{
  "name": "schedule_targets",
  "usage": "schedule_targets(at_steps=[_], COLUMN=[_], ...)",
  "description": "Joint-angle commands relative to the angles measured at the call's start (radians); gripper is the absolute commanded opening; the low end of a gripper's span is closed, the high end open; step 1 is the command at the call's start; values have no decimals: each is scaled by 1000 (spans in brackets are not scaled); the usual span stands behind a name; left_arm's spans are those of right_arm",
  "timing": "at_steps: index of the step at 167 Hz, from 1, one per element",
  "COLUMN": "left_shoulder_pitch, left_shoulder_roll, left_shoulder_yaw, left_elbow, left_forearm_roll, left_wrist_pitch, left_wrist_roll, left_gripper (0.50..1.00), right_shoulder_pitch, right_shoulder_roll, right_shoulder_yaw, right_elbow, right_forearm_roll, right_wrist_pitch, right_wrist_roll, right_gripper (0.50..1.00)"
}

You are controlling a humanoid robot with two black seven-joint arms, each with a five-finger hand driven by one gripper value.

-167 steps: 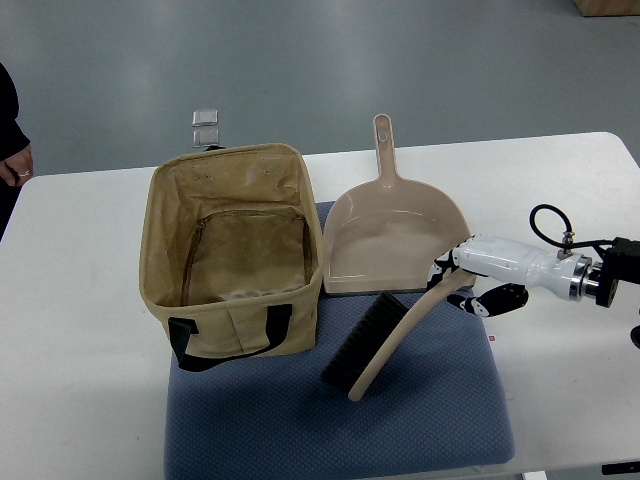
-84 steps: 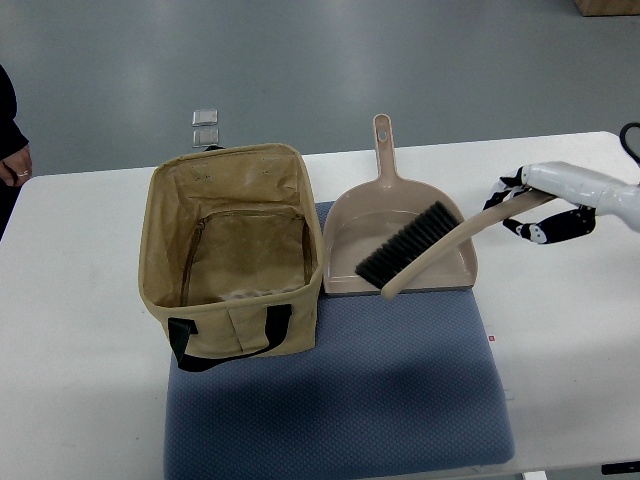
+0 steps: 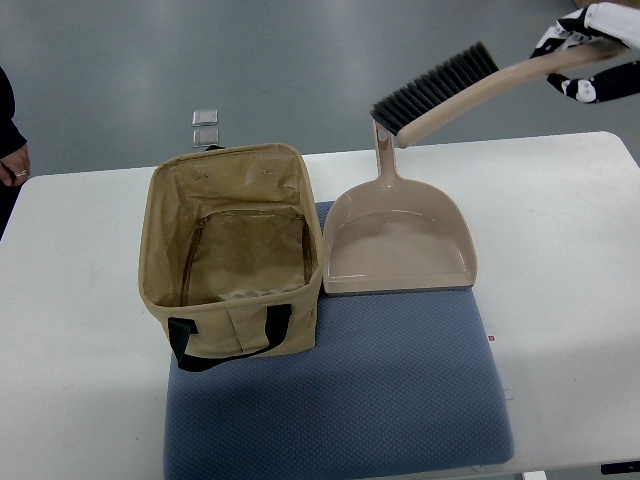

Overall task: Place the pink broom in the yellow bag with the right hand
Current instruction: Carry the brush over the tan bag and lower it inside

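Pink-beige plastic broom [image 3: 455, 88], gripped at the handle end by the robot's right hand [image 3: 588, 58], now rides high in the top-right corner, well up and right of the tan-yellow canvas bag [image 3: 232, 262]. A sec ago the brush hung low over the blue mat [image 3: 340, 390], just right of the bag; half a sec ago it crossed above the matching dustpan [image 3: 398, 238]; now it's lifted clear, bristles pointing up-left, approx. over the dustpan's handle tip. Judgement: pick-up is done, carry phase under way, but the broom has travelled away from the bag, so a swing back left and down is still needed before release.

Bag sits open-mouthed on the mat's left part, atop the white desk [image 3: 560, 250], interior empty as far as seen. Right hand is cut off by the frame edge; only part of the fingers and palm show, arm hidden. Left arm not in view. A person's sleeve and hand [image 3: 12, 150] show at far left, well left of the bag. Two small silvery items [image 3: 205, 125] beyond the bag: can't tell what.
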Motion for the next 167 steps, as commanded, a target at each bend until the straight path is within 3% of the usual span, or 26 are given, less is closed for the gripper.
schedule_targets(at_steps=[1,61,94,157,167], left_shoulder_pitch=[0,0,0,1,1], left_shoulder_roll=[0,0,0,0,0], left_shoulder_yaw=[-1,-1,-1,-1,-1], left_elbow=[-1,-1,-1,-1,-1], left_forearm_roll=[0,0,1,0,0], left_wrist_pitch=[2,0,0,0,2], left_wrist_roll=[0,0,0,0,0], left_gripper=[1000,1000,1000,1000,1000], right_shoulder_pitch=[84,166,158,178,178], right_shoulder_roll=[105,448,575,656,668], right_shoulder_yaw=[-13,-130,-207,-228,-227], right_elbow=[-35,-216,-323,-314,-314], right_forearm_roll=[-7,-122,-259,-325,-322], right_wrist_pitch=[33,45,-5,-87,-99], right_wrist_roll=[-3,-20,-22,-14,-11], right_gripper=[500,500,500,500,617])
